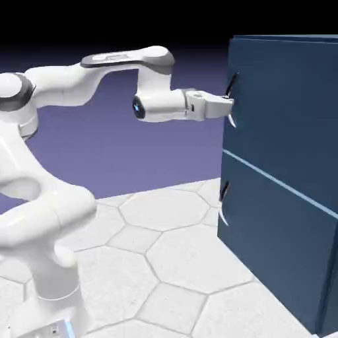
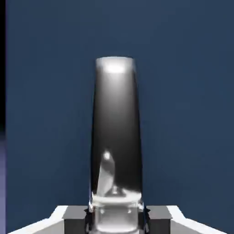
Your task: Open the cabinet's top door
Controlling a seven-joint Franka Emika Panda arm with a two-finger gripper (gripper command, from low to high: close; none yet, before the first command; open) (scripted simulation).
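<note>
Cabinet (image 1: pixel 284 165): tall, flat-faced dark blue box, matte.
Handle (image 2: pixel 115 137): glossy dark curved bar on top door (image 1: pixel 290 105).
Claw (image 1: pixel 229 105): pinching the handle, at door's 9 o'clock edge.

Arm (image 1: pixel 59 86) extended level, end effector (image 1: pixel 228 105) horizontal, jaws clamped tight
</note>
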